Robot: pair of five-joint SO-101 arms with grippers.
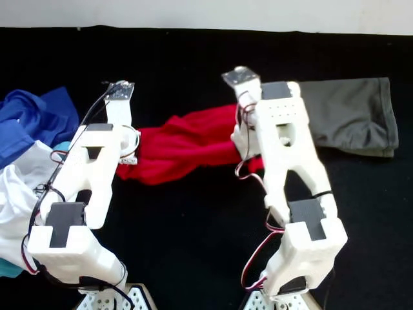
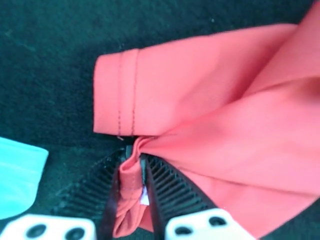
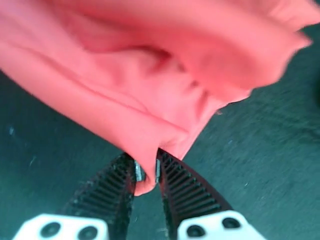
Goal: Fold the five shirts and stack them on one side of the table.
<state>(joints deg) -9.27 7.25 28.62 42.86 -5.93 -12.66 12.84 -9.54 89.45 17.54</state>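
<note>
Red shirt (image 1: 177, 147), ends hidden behind arms (image 1: 284, 145), is pinched by left hand (image 2: 133, 159) and right hand (image 3: 146, 164).

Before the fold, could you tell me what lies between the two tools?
The red shirt stretches between the left tool and right tool, in the high view.

Partly off the high view: blue shirt (image 1: 32, 119), white shirt (image 1: 13, 194)
</note>
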